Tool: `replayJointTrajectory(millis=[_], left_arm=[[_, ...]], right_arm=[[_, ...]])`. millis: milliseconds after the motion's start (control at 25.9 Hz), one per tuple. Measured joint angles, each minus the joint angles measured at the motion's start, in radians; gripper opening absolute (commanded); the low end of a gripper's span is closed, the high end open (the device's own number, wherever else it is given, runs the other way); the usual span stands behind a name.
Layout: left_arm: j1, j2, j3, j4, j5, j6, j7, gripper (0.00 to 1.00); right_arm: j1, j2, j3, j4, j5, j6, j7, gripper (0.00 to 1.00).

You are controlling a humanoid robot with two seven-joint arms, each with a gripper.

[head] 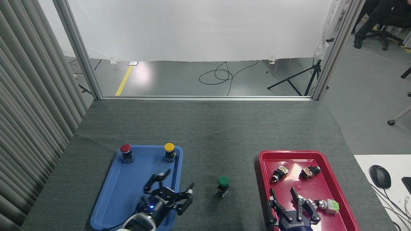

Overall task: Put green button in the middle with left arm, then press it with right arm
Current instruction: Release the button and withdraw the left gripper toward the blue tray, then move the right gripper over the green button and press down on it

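Nearest the bottom edge, the left pincer (pixel 168 195) hangs spread wide and empty over the blue tray (pixel 128 189), and the right pincer (pixel 290 205) (fingers likewise apart) holds nothing above the red tray (pixel 334 186). Between the trays, the green button (pixel 223 185) stands upright on the grey worktop (pixel 205 128), apart from both pincers.

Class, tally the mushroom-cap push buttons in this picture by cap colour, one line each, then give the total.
Red: 1, the red button in the blue tray
Yellow: 1, the yellow button in the same tray
Green: 1, the green button on the grey mat between the trays
Total: 3
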Motion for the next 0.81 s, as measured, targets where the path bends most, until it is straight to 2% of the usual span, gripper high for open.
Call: replayJointTrajectory(millis=[39, 116, 270, 425, 618, 811], left_arm=[[0.052, 0.037, 0.058, -0.064, 0.019, 0.01, 0.001, 1.0], [0.151, 0.098, 0.183, -0.164, 0.059, 0.024, 0.002, 1.0], [0.26, 0.142, 0.335, -0.231, 0.096, 0.008, 0.003, 1.0], [0.301, 0.147, 0.387, -0.24, 0.104, 0.001, 0.003, 1.0], [0.3, 0.144, 0.4, -0.243, 0.106, 0.003, 0.002, 1.0], [0.279, 0.144, 0.418, -0.247, 0.108, 0.011, 0.0, 1.0]], right_arm=[[-0.002, -0.001, 0.015, 0.001, 0.002, -0.004, 0.001, 0.01], [-0.012, -0.002, 0.05, 0.002, 0.01, -0.006, 0.001, 0.0], [-0.055, 0.01, 0.116, 0.039, 0.049, 0.027, 0.004, 0.0], [-0.142, 0.026, 0.168, 0.133, 0.077, 0.055, 0.006, 0.0], [-0.261, 0.041, 0.237, 0.273, 0.085, 0.101, 0.007, 0.0], [-0.318, 0.049, 0.296, 0.389, 0.086, 0.122, 0.007, 0.0]])
